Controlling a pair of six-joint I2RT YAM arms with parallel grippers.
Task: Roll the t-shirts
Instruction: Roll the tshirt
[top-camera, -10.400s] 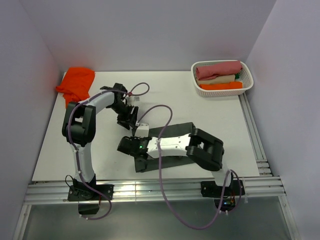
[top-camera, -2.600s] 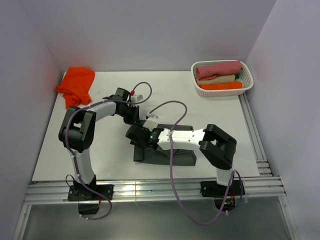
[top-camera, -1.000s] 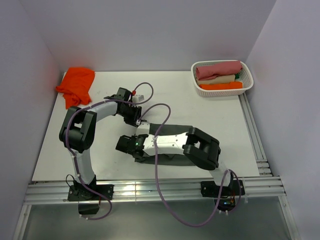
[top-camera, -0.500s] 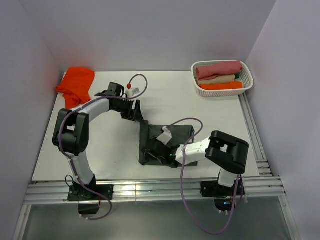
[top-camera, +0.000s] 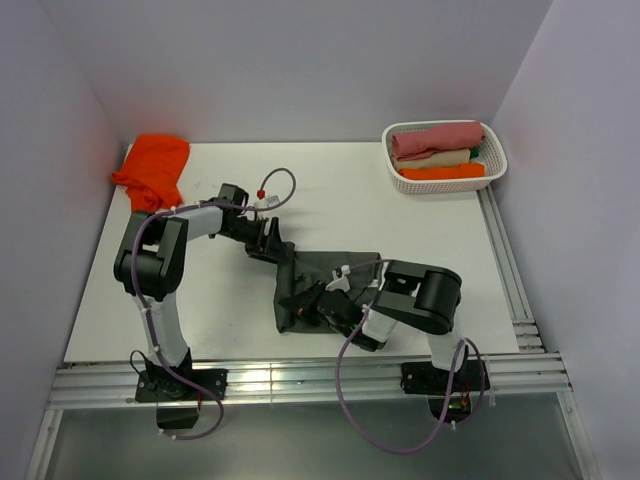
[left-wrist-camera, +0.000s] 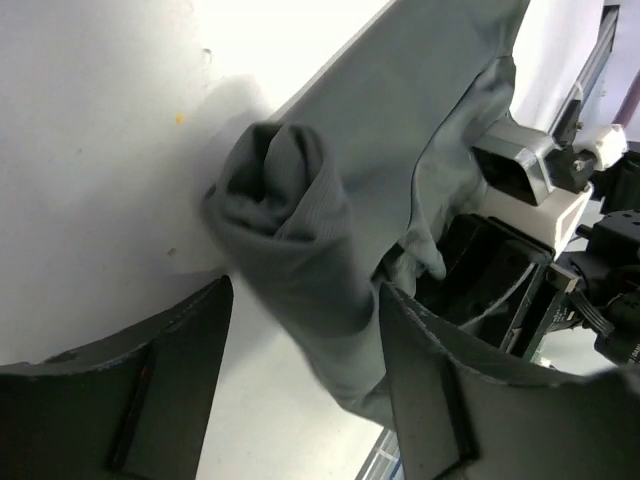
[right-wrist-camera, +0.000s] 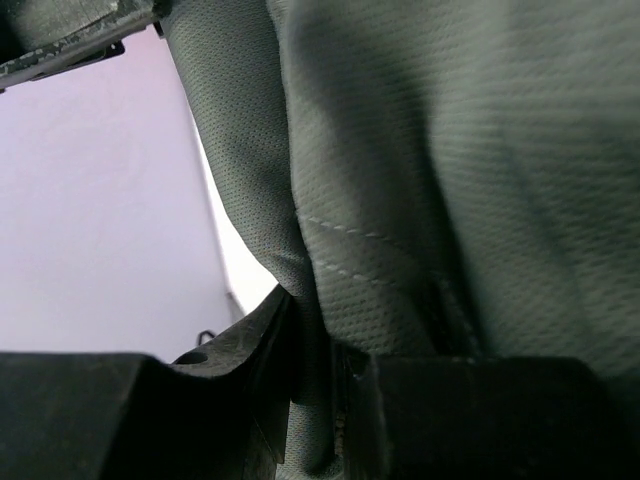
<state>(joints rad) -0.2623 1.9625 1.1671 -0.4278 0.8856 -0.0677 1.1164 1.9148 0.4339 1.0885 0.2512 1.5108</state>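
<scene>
Holding the left hand (top-camera: 268, 243) spread wide, fingers (left-wrist-camera: 170, 390) apart and flanking the rolled-up end of the dark charcoal-grey cotton t-shirt (top-camera: 335, 272), not clamping it; touching it or not, impossible to tell. Pinching a fold of that same t-shirt between the drawn-in fingers of the right hand (top-camera: 322, 306), buried in the cloth's near-left part. Resting the t-shirt partly rolled, partly flat, near the front middle of the white counter (top-camera: 200, 300). Sharing that counter with a bright orange cotton t-shirt (top-camera: 152, 170) crumpled at the far left corner and a white plastic mesh basket (top-camera: 497, 160) at the far right corner, carrying rolled pink, cream and orange cloths (top-camera: 438, 150).
</scene>
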